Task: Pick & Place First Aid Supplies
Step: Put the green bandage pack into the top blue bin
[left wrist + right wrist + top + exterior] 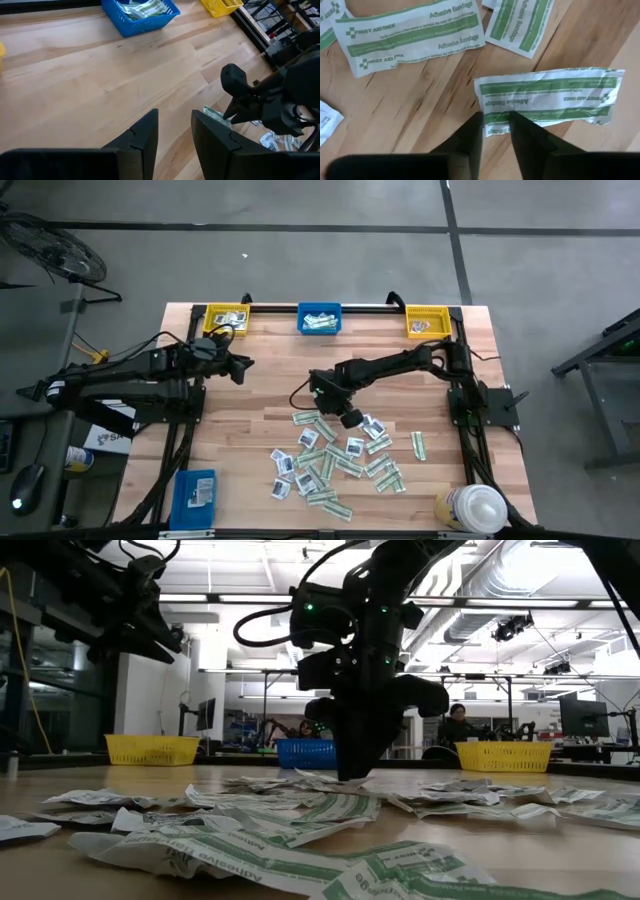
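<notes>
The right gripper (495,127), jaws narrowed about one end of a green-and-white bandage strip (550,97) lying flat on the table (260,390) at the pile's bin-side edge, is judged liable to lose the thin paper through so marginal a pinch.

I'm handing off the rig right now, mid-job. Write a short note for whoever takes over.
Left gripper: jaws open, empty, hovering over the table near the left yellow bin.
Right gripper: down at one end of a green packet on the bin-side edge of the pile; grip unclear.
Done: some packets lie in the left yellow bin, blue bin and right yellow bin.
Left: dozens of packets loose in the pile.
</notes>
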